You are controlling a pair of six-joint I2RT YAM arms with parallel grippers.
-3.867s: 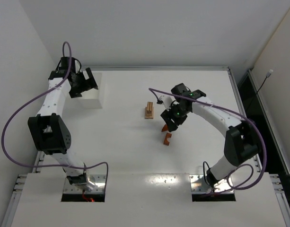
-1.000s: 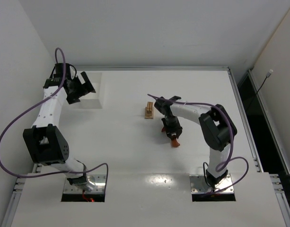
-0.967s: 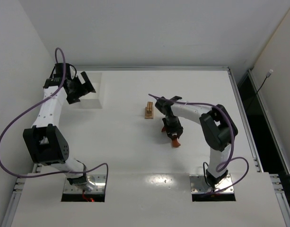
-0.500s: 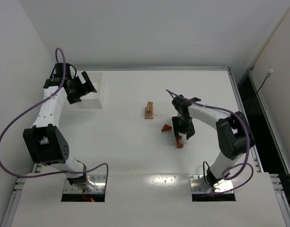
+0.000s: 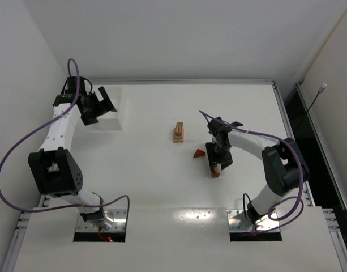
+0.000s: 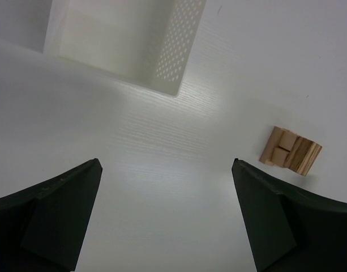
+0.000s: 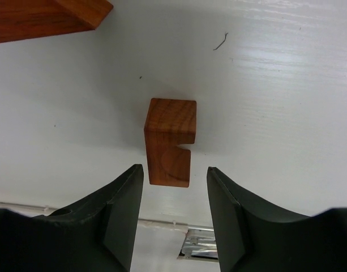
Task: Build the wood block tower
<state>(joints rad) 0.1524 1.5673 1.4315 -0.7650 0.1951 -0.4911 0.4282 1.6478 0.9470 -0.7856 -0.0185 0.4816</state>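
R hand [image 7: 174, 169] (open) — over notched blk [image 7: 170, 133]

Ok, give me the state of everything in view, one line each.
Notched reddish-brown wood block: lying flat, not gripped.
Reddish-brown wood wedge: lying loose, unstacked.
Tan wood block tower: standing, untouched.
Left end effector: open, empty.
Right end effector: open, straddling the notched block without touching it.

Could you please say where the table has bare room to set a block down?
Free: the stretch between the white tray and the tower, and the far strip beyond the tower. Crowded: right of the tower, where the right gripper hovers over the notched block beside the wedge.
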